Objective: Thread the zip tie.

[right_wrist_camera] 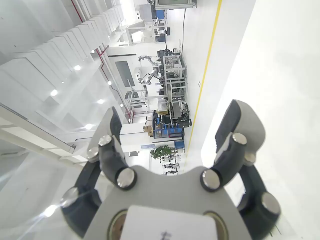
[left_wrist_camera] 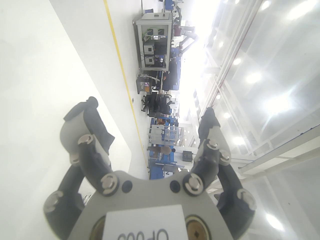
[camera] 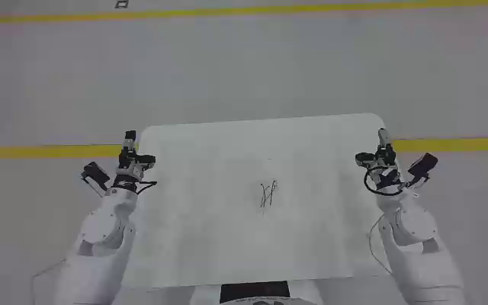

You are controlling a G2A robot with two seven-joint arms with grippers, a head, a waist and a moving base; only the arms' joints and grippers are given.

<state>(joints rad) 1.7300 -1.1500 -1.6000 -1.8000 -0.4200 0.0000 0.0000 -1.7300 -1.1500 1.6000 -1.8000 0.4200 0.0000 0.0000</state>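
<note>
A few thin black zip ties (camera: pixel 267 194) lie crossed together near the middle of the white table (camera: pixel 229 236). My left gripper (camera: pixel 130 139) hangs at the table's left edge, pointing away from me, far from the ties. Its fingers (left_wrist_camera: pixel 85 123) are spread open with nothing between them. My right gripper (camera: pixel 383 137) sits at the table's right edge, also pointing away. In the right wrist view its fingers (right_wrist_camera: pixel 230 123) stand wide open and hold nothing.
The table's rounded far corners and both side edges lie just beside the grippers. A yellow floor line (camera: pixel 46 150) runs behind the table. Both wrist views look out across the floor toward distant workshop equipment (left_wrist_camera: pixel 155 48).
</note>
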